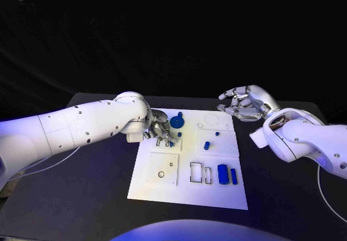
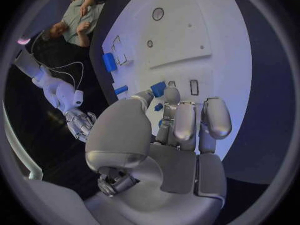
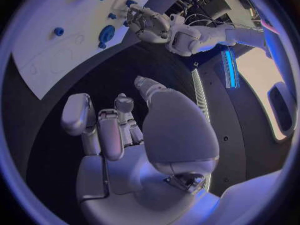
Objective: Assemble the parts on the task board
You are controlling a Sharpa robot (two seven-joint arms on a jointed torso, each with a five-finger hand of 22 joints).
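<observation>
The white task board (image 1: 188, 196) lies mid-table. My left hand (image 1: 160, 131) hangs over its far left part, fingers pointing down at the slots there. In the left wrist view a small blue part (image 2: 158, 89) sits, not yet gripped, between the thumb tip and a fingertip, next to a narrow slot (image 2: 194, 87); another tiny blue part (image 2: 159, 106) lies just beside it. My right hand (image 1: 245, 103) hovers off the board's far right corner, fingers loosely bent and apart, holding nothing.
A round blue part (image 1: 177, 120) stands on the board just beyond the left hand. A small blue part (image 1: 206, 145) sits mid-board. Two blue blocks (image 1: 222, 174) lie near the board's right edge beside open rectangular slots (image 1: 196, 172). Black table surrounds the board.
</observation>
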